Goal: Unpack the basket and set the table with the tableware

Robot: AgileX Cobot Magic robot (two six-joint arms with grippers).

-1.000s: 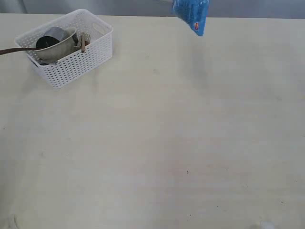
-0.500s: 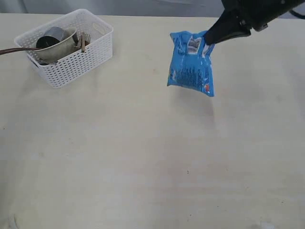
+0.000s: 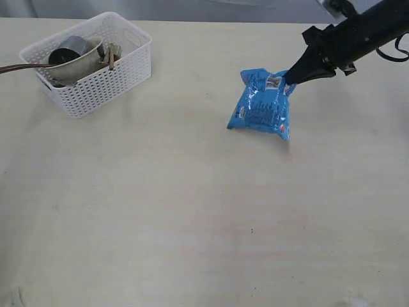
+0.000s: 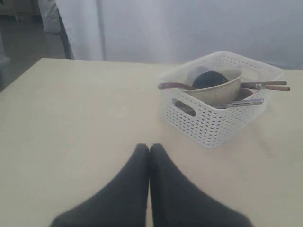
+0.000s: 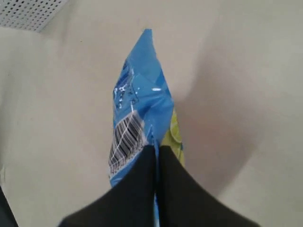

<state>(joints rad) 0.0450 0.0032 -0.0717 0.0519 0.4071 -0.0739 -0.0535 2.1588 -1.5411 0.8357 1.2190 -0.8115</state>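
Note:
The white lattice basket (image 3: 102, 80) stands at the far left of the table (image 3: 192, 211). Inside it lie a beige-silver bowl (image 3: 80, 61), a dark grey cup (image 3: 67, 51), brown chopsticks (image 3: 110, 57) and a brown-handled utensil (image 3: 19, 67) that sticks out over the left rim. From the left wrist view the basket (image 4: 213, 118) lies ahead of my left gripper (image 4: 149, 147), which is shut and empty. My right gripper (image 3: 291, 78) is shut on the top edge of the blue snack bag (image 3: 262, 112), whose bottom reaches the tabletop. The bag (image 5: 139, 109) rests on the table below the pinch (image 5: 156, 149).
A grey wall or curtain runs behind the table's far edge. Pale tabletop stretches between the basket and the snack bag and across the whole near half.
The right arm came down from the top edge of the exterior view, carrying the blue snack bag lower until it reached the table. The basket has not moved.

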